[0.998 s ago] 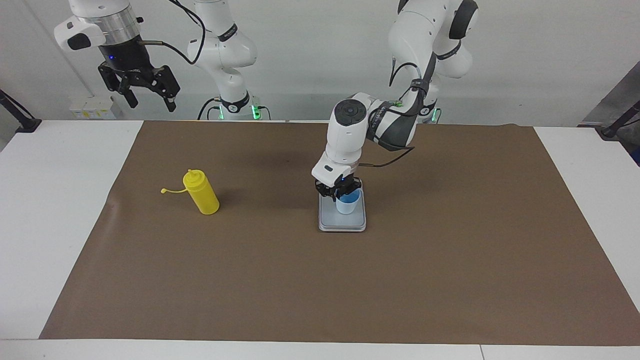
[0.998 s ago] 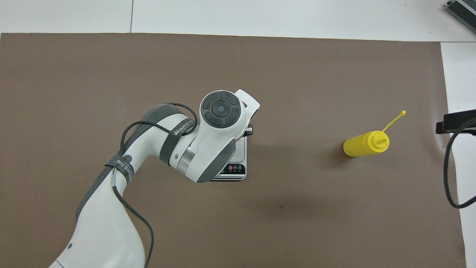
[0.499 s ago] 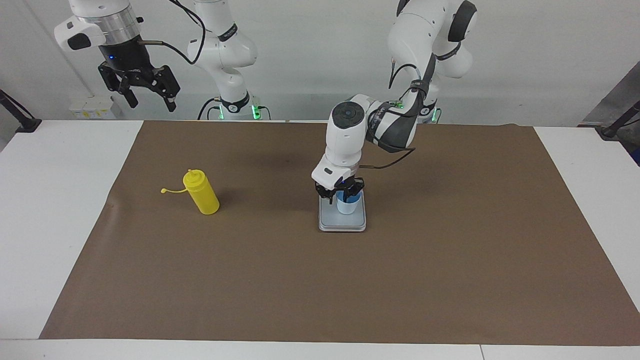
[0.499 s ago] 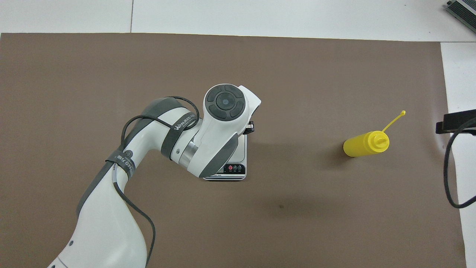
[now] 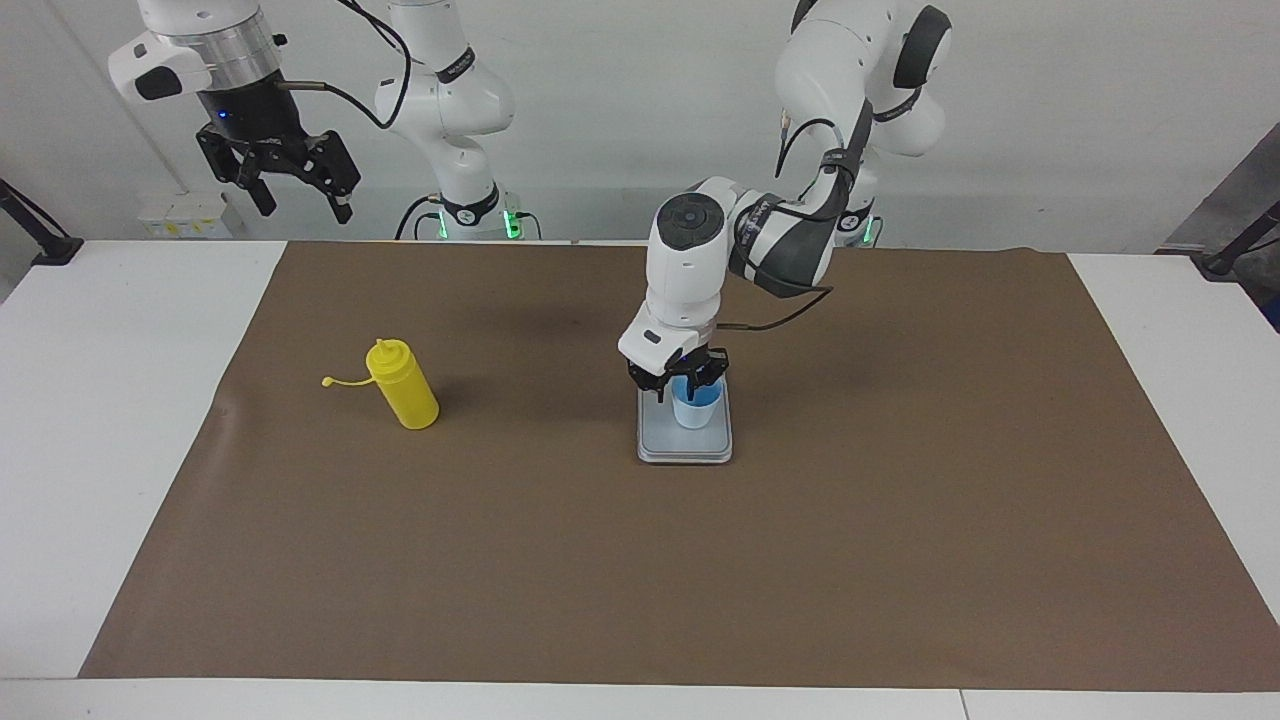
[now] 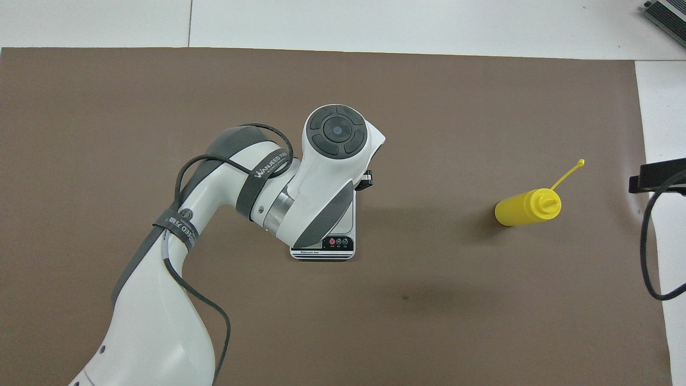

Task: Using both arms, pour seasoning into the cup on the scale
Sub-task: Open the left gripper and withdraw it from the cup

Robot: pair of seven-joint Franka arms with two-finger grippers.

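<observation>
Risen off the cup (image 5: 696, 409) on the scale (image 5: 685, 443), left tool (image 5: 677, 385) released; right tool (image 5: 300, 200) spread, waiting.

Facing camera high across the bench (image 5: 120, 420), looking at both robots, whole brown mat (image 5: 900, 560) seen, overhead camera above the robots' end, steeply down and nearer, both share the mat, the scale (image 5: 686, 447) and the yellow bottle (image 6: 526, 208)

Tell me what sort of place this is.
Probably a robotics lab: two white arms mounted at a table with a brown mat, a scale and a yellow squeeze bottle laid out as test props.
</observation>
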